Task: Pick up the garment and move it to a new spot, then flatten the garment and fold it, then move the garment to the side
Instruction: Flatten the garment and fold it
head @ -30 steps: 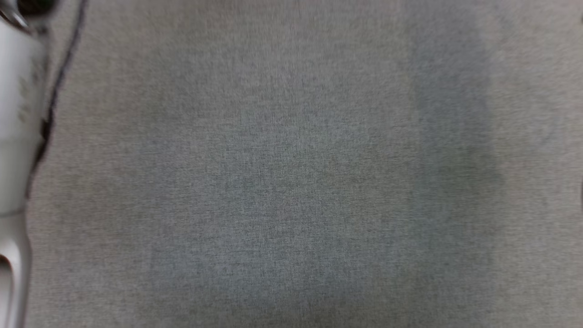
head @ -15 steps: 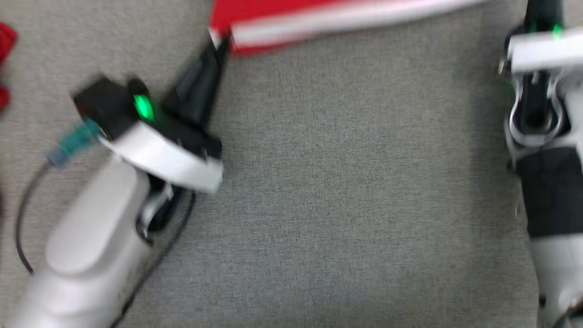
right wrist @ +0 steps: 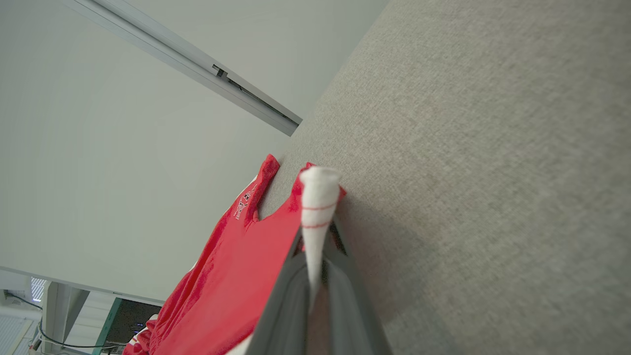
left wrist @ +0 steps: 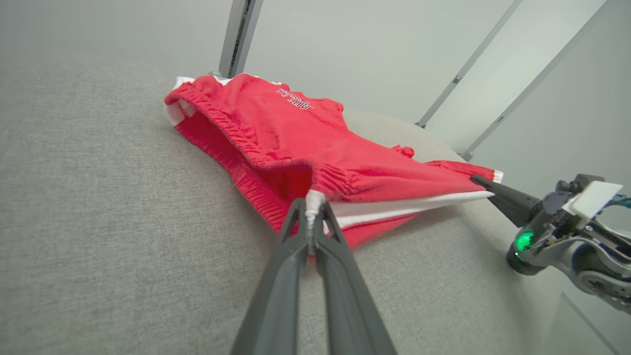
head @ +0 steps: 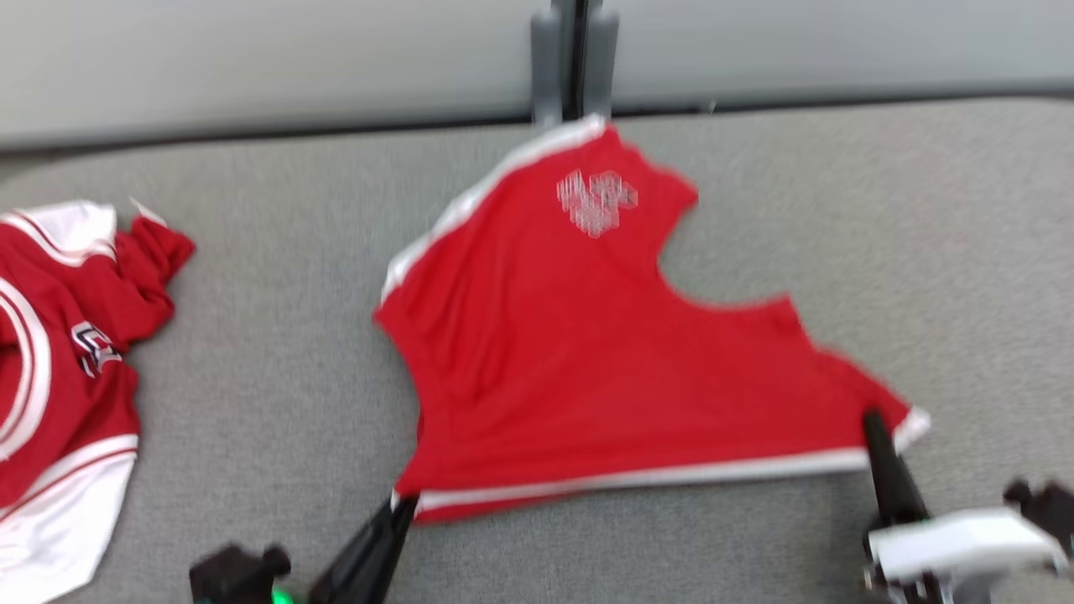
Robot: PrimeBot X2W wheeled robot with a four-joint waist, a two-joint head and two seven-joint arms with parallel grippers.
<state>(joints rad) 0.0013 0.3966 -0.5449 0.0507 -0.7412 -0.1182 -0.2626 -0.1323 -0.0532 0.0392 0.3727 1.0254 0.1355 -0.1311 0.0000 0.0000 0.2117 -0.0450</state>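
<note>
The garment (head: 587, 361) is a pair of red shorts with white trim and a white logo, spread across the grey table (head: 268, 352). My left gripper (head: 403, 502) is shut on the near-left corner of the white-trimmed edge. In the left wrist view, the closed fingertips of my left gripper (left wrist: 310, 202) pinch that trim, and the garment (left wrist: 296, 138) rises slightly off the table there. My right gripper (head: 873, 419) is shut on the near-right corner. In the right wrist view, my right gripper (right wrist: 315, 241) clamps a white band of the garment (right wrist: 231, 266).
A second red and white garment (head: 59, 335) lies crumpled at the table's left edge. A grey post (head: 570, 59) and pale wall panels stand just behind the table's far edge. Bare grey surface lies to the right of the shorts.
The head camera has swung upward: earlier it showed bare grey surface, then the arms and the hem at the top, now the whole garment. Both grippers stay shut on the hem corners.
</note>
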